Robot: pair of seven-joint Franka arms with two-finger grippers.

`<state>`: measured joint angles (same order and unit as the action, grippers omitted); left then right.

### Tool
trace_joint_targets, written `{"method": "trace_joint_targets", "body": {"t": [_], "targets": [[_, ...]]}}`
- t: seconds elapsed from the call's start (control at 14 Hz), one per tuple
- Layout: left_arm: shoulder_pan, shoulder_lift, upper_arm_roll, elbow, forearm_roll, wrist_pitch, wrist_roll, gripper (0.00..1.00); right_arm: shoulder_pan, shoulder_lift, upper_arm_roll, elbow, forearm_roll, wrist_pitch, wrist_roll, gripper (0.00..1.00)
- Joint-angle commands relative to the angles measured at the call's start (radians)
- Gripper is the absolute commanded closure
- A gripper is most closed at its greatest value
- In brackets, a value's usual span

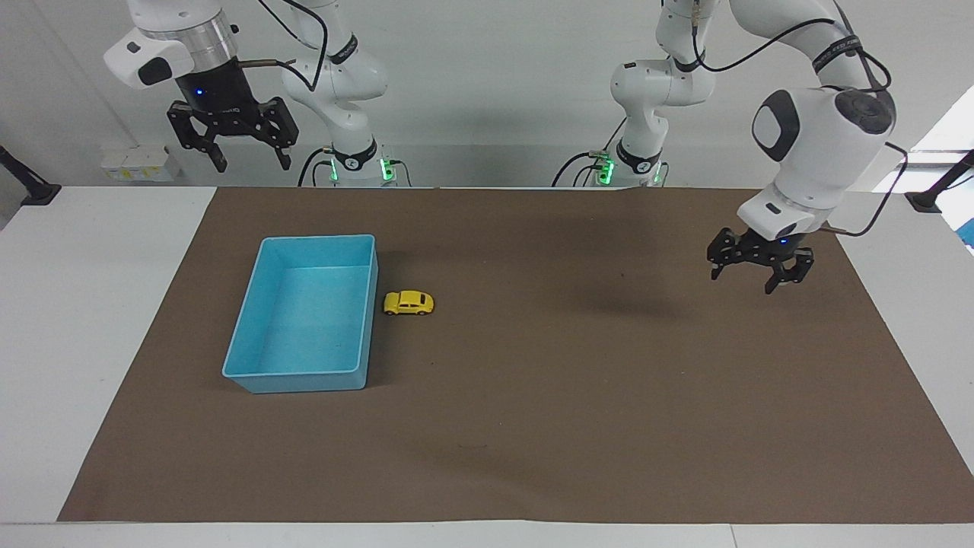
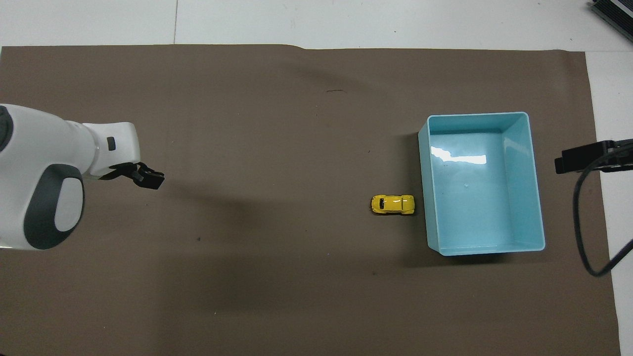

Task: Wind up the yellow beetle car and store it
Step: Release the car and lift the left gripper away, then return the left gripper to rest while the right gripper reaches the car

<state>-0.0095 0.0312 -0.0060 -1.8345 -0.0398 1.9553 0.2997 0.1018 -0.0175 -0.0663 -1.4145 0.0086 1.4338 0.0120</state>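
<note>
Yellow beetle car (image 1: 409,303) on its wheels on the brown mat (image 1: 533,426), just beside the blue tray (image 1: 365,320), outside it. Left gripper (image 1: 759,268) raised over the mat's left-arm end, fingers spread, empty. Right gripper (image 1: 230,148) waits aloft, fingers spread, empty
</note>
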Motion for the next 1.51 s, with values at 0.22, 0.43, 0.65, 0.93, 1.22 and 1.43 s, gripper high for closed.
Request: {"method": "trace_joint_targets", "body": {"t": [0.22, 0.43, 0.65, 0.93, 1.22, 1.43], "targets": [[0.005, -0.036, -0.014, 0.179, 0.070, -0.263, -0.143, 0.00, -0.005, -0.022, 0.003, -0.023, 0.007, -0.007, 0.008, 0.00], [0.002, -0.051, -0.025, 0.245, 0.074, -0.363, -0.169, 0.00, -0.005, -0.022, 0.003, -0.023, 0.007, -0.006, 0.009, 0.00], [0.002, -0.048, -0.037, 0.314, 0.070, -0.456, -0.215, 0.00, -0.005, -0.045, 0.005, -0.024, 0.007, -0.032, 0.008, 0.00], [0.002, -0.076, -0.046, 0.271, 0.061, -0.443, -0.223, 0.00, 0.004, -0.087, 0.013, -0.068, 0.007, -0.076, -0.142, 0.00], [0.002, -0.080, -0.048, 0.267, 0.060, -0.464, -0.221, 0.00, 0.042, -0.162, 0.016, -0.194, 0.024, -0.069, -0.342, 0.00], [0.003, -0.079, -0.045, 0.276, 0.061, -0.475, -0.217, 0.00, 0.090, -0.159, 0.016, -0.233, 0.025, -0.053, -0.513, 0.00]]}}
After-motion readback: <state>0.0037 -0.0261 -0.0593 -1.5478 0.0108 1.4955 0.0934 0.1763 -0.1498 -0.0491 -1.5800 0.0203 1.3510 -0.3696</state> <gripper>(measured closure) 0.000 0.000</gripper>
